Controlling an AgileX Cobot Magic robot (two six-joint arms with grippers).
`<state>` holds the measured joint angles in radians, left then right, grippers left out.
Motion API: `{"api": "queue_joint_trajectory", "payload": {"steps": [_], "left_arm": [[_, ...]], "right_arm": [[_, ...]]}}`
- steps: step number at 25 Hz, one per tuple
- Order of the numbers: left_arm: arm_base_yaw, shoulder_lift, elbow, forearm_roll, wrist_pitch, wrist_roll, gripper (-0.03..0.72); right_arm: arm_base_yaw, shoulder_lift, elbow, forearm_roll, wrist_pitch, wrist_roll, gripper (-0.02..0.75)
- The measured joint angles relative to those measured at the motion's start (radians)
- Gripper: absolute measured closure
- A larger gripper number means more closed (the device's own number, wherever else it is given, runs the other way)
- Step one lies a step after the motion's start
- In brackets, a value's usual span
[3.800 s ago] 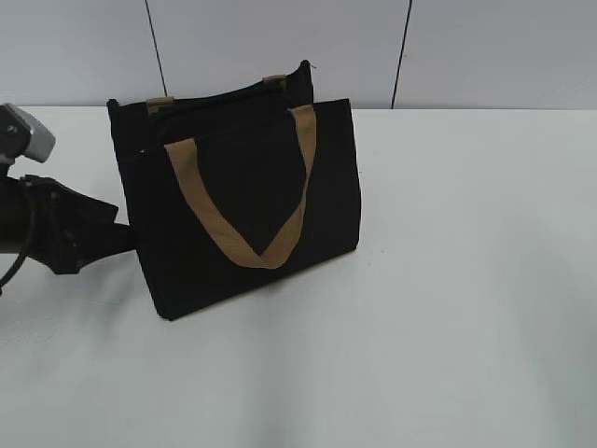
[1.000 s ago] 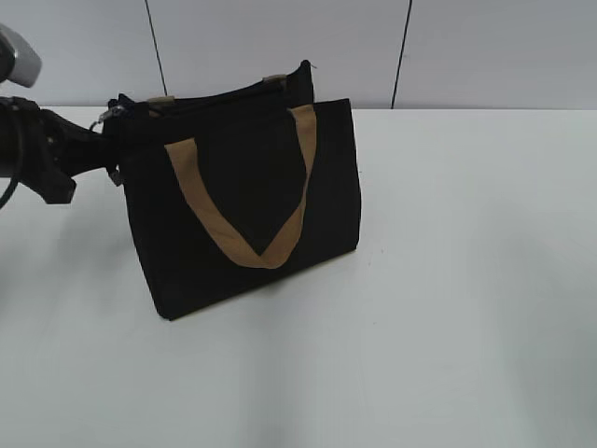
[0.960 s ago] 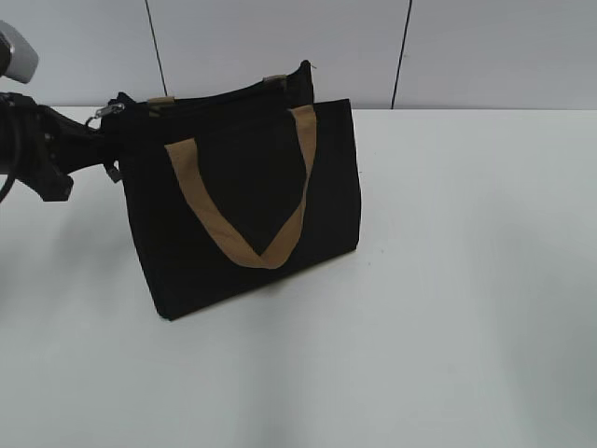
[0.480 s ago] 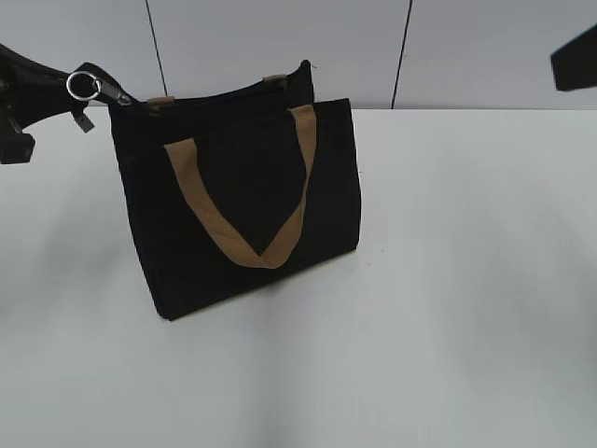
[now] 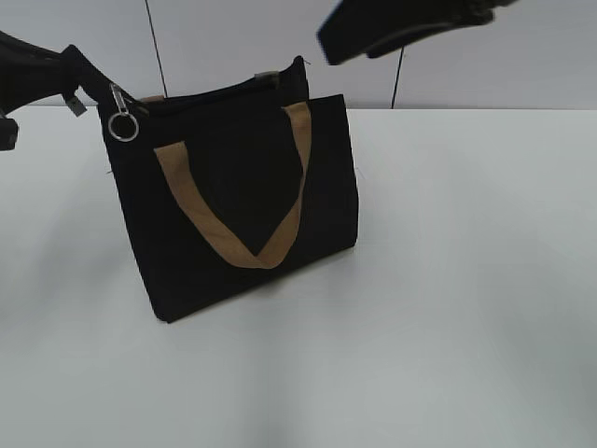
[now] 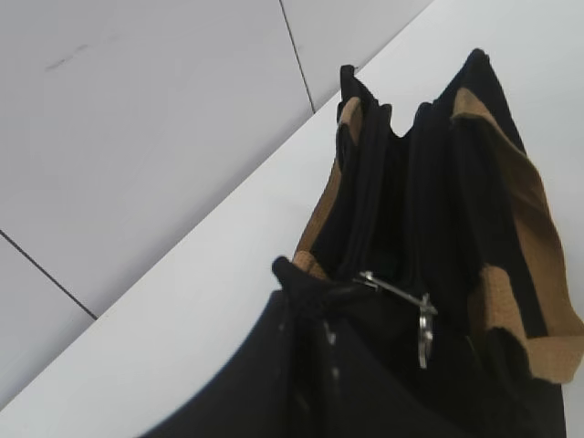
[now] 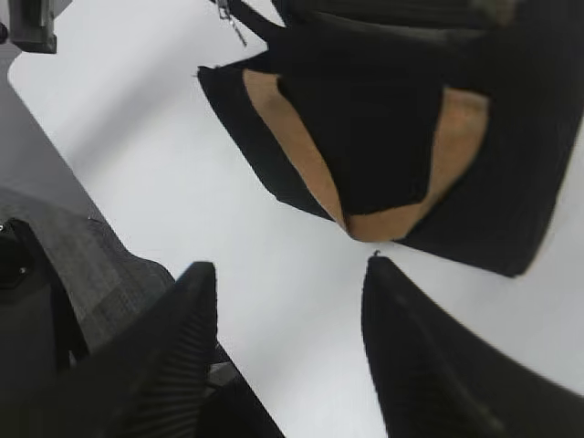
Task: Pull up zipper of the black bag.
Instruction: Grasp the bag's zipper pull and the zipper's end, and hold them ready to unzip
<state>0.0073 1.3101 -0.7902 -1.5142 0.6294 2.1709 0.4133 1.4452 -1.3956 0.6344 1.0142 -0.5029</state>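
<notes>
The white counter (image 5: 448,280) carries the black bag (image 5: 238,201), which stands upright left of centre with a tan handle (image 5: 233,210) hanging in a V across its front panel. Above the bag, at the top of the exterior view, the right end effector (image 7: 287,310) hangs in the air well clear of everything, its two ribbed fingers (image 7: 173,365) spread apart with only bare counter between them. The left end effector (image 5: 70,79) is clenched on the fabric at the bag's upper left corner. The zipper (image 6: 406,228) runs along the bag's top edge, its mouth gaping open in the left wrist view. Its silvery pull tab (image 5: 121,112) with a small ring dangles just beside that gripped corner.
</notes>
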Motion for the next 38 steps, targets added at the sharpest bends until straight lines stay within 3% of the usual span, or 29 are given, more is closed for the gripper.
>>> {"api": "queue_joint_trajectory", "payload": {"steps": [9, 20, 32, 38], "left_arm": [[0.0, -0.016, 0.0, 0.003, 0.015, -0.01, 0.683], [0.0, -0.016, 0.0, 0.004, 0.017, -0.01, 0.683], [0.0, -0.016, 0.0, 0.004, 0.016, -0.01, 0.683], [0.0, -0.016, 0.0, 0.004, 0.016, -0.011, 0.683]], "right_arm": [[0.173, 0.282, -0.308, -0.005, -0.006, -0.091, 0.349], [0.283, 0.455, -0.349, -0.011, -0.139, -0.444, 0.359], [0.299, 0.546, -0.35, 0.0, -0.318, -0.465, 0.364], [0.299, 0.569, -0.35, 0.004, -0.328, -0.464, 0.432]]}}
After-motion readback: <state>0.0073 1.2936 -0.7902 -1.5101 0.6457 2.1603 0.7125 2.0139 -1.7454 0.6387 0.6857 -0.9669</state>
